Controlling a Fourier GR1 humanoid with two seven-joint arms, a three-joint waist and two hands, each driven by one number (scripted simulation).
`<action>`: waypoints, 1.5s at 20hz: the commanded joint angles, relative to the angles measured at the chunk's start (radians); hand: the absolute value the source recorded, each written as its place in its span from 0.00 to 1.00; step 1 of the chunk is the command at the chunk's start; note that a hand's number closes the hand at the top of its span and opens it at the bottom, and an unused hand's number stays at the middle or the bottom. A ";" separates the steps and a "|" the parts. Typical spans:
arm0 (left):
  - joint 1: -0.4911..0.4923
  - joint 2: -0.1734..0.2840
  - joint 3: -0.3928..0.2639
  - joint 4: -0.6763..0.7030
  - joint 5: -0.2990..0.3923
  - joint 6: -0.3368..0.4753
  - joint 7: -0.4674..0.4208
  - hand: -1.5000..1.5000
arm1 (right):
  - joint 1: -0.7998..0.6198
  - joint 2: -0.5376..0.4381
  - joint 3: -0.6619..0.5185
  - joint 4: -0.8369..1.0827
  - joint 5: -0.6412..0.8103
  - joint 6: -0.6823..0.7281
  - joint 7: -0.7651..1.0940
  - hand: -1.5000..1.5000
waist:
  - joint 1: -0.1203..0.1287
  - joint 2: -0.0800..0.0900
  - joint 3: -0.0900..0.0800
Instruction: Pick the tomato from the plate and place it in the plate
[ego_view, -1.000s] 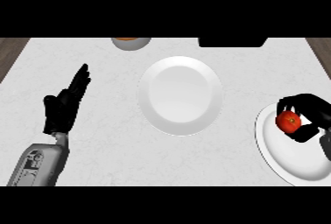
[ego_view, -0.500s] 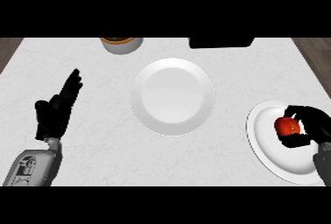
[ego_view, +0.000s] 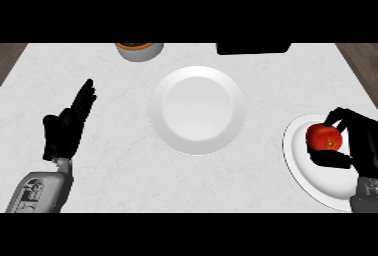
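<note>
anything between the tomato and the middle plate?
No. In the head view only bare white counter lies between the tomato, held by the right hand over the right plate, and the middle plate.

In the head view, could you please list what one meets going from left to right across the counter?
Left hand, open and resting → grey bowl at the far edge → empty white plate → black object at the far edge → tomato over the right-side plate → right hand curled round it.
</note>
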 joint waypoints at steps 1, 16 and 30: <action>-0.019 -0.025 -0.006 0.043 -0.010 0.010 -0.031 0.50 | 0.047 0.035 0.069 -0.288 0.036 0.026 0.072 1.00 | 0.015 0.009 0.001; -0.106 -0.058 -0.015 0.092 -0.039 -0.014 -0.041 0.50 | -0.395 0.315 0.295 0.084 0.085 0.032 0.307 1.00 | 0.056 0.022 0.003; -0.104 -0.064 -0.004 0.081 -0.041 -0.032 -0.036 0.50 | -0.749 0.318 0.347 0.799 -0.068 -0.207 0.412 1.00 | 0.088 0.031 0.003</action>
